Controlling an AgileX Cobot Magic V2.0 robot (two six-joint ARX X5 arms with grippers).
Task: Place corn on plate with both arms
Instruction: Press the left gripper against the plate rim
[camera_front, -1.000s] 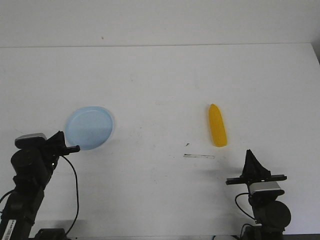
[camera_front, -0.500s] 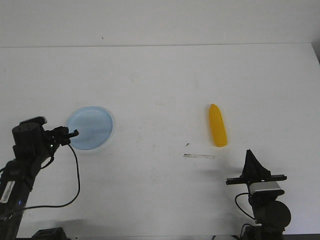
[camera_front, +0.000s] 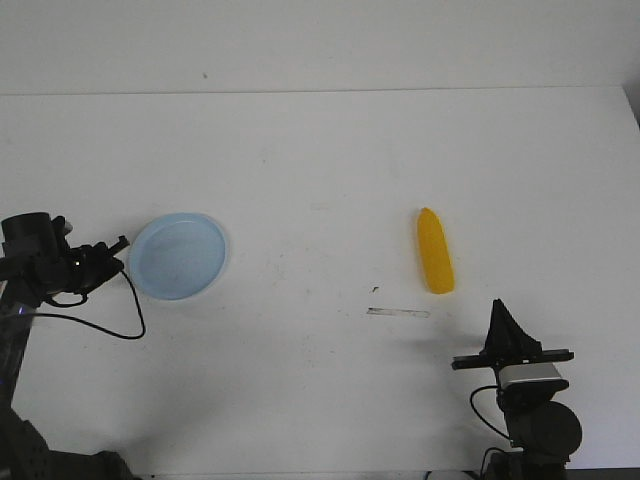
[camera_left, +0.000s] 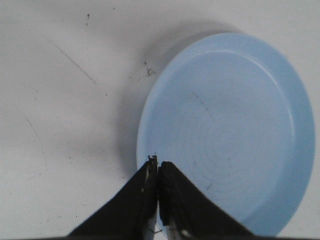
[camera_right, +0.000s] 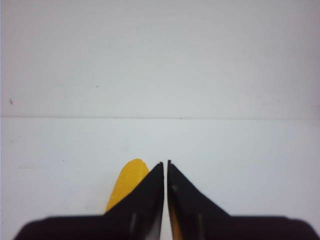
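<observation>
Front view: corn (camera_front: 435, 251) lies beyond the right gripper (camera_front: 499, 310), pressed together.

We find no text, label, brand, number or sign that can be read in any view. The plate (camera_left: 235, 135), the corn (camera_front: 435, 252) and the table (camera_front: 320, 180) carry only scuffs and specks, and nothing legible shows on either arm.
</observation>
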